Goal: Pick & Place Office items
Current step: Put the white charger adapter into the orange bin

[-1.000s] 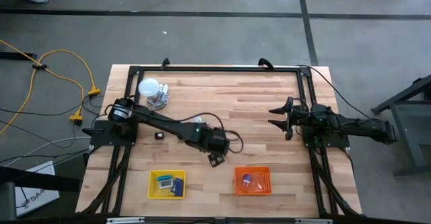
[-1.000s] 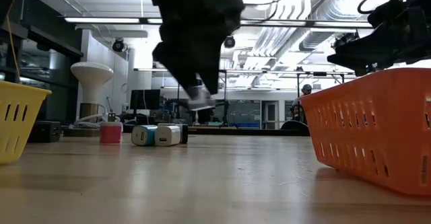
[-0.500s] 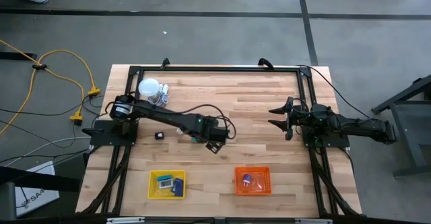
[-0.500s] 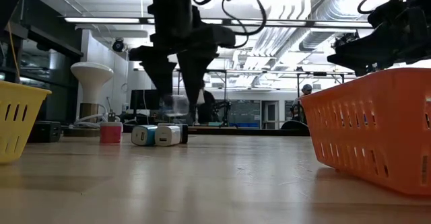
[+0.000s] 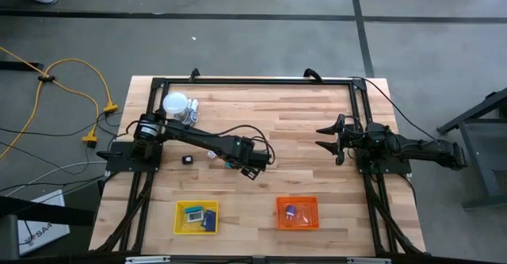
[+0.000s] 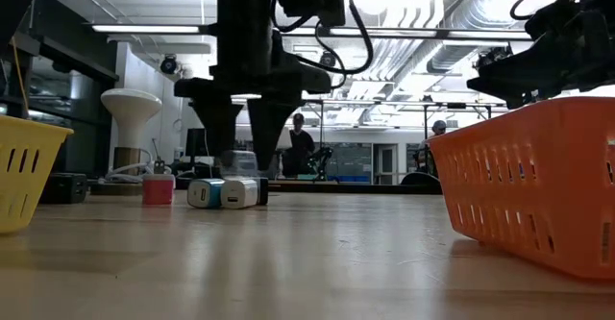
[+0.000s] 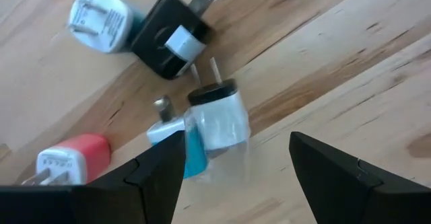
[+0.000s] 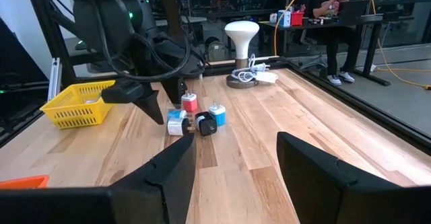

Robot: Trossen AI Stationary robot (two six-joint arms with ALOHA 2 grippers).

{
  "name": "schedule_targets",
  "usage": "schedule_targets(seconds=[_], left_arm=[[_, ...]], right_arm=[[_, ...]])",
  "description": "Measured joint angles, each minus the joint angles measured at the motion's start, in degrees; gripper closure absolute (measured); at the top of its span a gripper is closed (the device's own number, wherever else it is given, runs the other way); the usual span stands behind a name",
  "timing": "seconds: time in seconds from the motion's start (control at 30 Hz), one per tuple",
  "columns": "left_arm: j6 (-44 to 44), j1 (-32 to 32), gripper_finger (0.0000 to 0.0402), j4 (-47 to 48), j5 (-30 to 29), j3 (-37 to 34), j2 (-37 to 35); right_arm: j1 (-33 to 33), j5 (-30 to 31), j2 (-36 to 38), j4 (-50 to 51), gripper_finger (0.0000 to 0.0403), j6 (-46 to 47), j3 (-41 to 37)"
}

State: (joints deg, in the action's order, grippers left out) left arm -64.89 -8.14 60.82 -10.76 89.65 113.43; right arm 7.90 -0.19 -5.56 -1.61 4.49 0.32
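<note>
From above, the left arm reaches across the wooden desk (image 5: 317, 137) to its middle, and the left pincer (image 5: 250, 167) hangs there over a small cluster of plug adapters (image 5: 224, 160), with one tiny black item (image 5: 188, 159) lying apart to the left of them. A yellow tray (image 5: 196, 217) and an orange tray (image 5: 297, 212) sit along the near edge, each with a few small items inside, and a white globe (image 5: 176, 104) stands at the far left corner. The right pincer (image 5: 329, 139) waits at the right side of the desk, its fingers spread and holding nothing. At desk height, the left pincer (image 6: 241, 152) points straight down with its two fingers parted just above a white adapter (image 6: 240, 192) that lies touching a blue and white one (image 6: 206, 193); a red adapter (image 6: 158, 188) stands to their left. The left wrist camera looks past the parted, empty fingers (image 7: 161, 167) onto a white adapter in clear wrap (image 7: 219, 120), a black adapter (image 7: 168, 42), a blue and white adapter (image 7: 101, 19) and a red adapter (image 7: 71, 158). From the right wrist, the same cluster (image 8: 195, 120) lies mid-desk beneath the left pincer (image 8: 161, 97), and a person (image 8: 333, 12) sits at a table beyond.
</note>
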Motion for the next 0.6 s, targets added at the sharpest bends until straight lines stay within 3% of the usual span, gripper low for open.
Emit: schedule_targets(seconds=[0.6], left_arm=[[-0.74, 0.20, 0.0146, -2.24, 0.79, -0.09, 4.31]], right_arm=[[-0.01, 0.00, -0.02, 0.09, 0.0208, 0.00, 0.02]])
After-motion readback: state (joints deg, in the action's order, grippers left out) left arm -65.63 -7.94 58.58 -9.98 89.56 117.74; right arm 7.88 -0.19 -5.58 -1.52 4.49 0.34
